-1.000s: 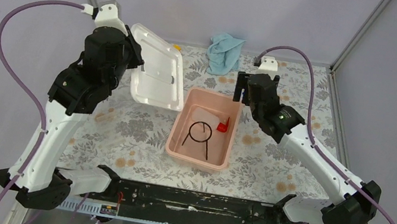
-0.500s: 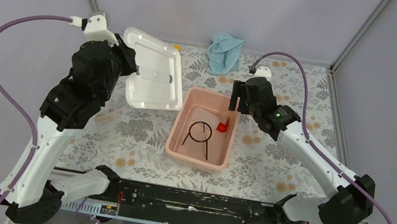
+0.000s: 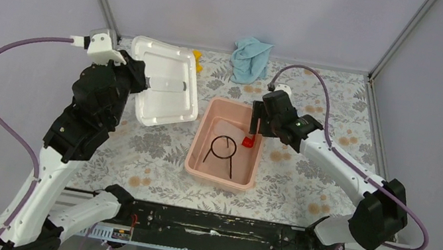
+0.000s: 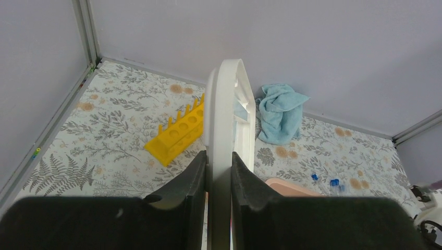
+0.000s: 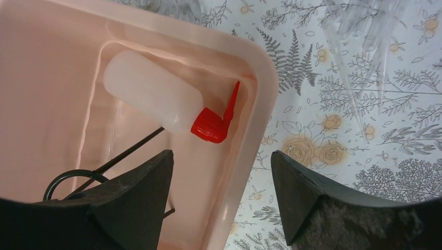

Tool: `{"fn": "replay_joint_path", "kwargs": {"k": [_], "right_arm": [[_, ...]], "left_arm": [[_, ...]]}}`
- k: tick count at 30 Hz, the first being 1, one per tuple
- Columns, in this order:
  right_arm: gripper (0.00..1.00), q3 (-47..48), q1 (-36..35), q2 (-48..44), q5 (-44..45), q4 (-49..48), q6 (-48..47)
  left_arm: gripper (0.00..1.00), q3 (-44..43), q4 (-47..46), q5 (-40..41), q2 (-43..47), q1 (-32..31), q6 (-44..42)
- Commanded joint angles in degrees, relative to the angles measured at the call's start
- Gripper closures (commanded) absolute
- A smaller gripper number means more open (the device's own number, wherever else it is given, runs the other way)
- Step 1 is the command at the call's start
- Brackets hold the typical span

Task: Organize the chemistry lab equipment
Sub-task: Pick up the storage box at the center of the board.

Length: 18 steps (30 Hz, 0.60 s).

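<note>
The left gripper (image 4: 219,159) pinches the white lid (image 4: 224,99) by its edge, the rack (image 4: 174,130) on the table beyond, while the right gripper (image 5: 220,156) hangs spread over the pink bin's (image 5: 260,73) rim (bottle (image 5: 151,94) and ring (image 3: 223,145) lie inside).

Red-spouted bottle (image 5: 154,96) on its side and black wire ring (image 3: 223,147) in pink tub (image 3: 194,151); yellow rack (image 4: 177,133), blue-capped tubes (image 4: 334,182) outside

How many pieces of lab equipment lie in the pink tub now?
2: the bottle in the far half, spout toward the right wall, and the wire ring near the middle. The right gripper may hide a small one.
</note>
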<state>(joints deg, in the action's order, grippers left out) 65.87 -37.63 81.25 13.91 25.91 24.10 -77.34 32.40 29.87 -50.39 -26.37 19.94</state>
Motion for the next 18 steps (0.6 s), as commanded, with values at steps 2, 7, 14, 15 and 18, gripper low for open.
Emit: {"fn": "replay_joint_path", "kwargs": {"k": [2,7,14,15,18], "right_arm": [[0.25,3.9,-2.4,3.1,0.9,3.4,1.0],[0.25,3.0,-3.6,4.5,2.1,3.4,2.0],[0.32,0.1,-3.7,6.3,1.9,2.7,3.4],[0.36,-0.3,-3.7,6.6,1.7,2.7,3.6],[0.47,-1.6,-3.7,6.6,1.8,2.4,4.1]], "left_arm": [[1.00,2.3,-9.3,1.2,2.6,-0.2,-0.7],[1.00,3.0,-10.0,1.4,3.8,-0.2,-0.9],[1.00,2.8,-10.3,0.9,4.1,-0.2,-0.9],[1.00,2.9,-10.4,0.9,4.3,-0.2,-0.9],[1.00,3.4,-10.5,1.0,4.6,-0.2,-1.0]]}}
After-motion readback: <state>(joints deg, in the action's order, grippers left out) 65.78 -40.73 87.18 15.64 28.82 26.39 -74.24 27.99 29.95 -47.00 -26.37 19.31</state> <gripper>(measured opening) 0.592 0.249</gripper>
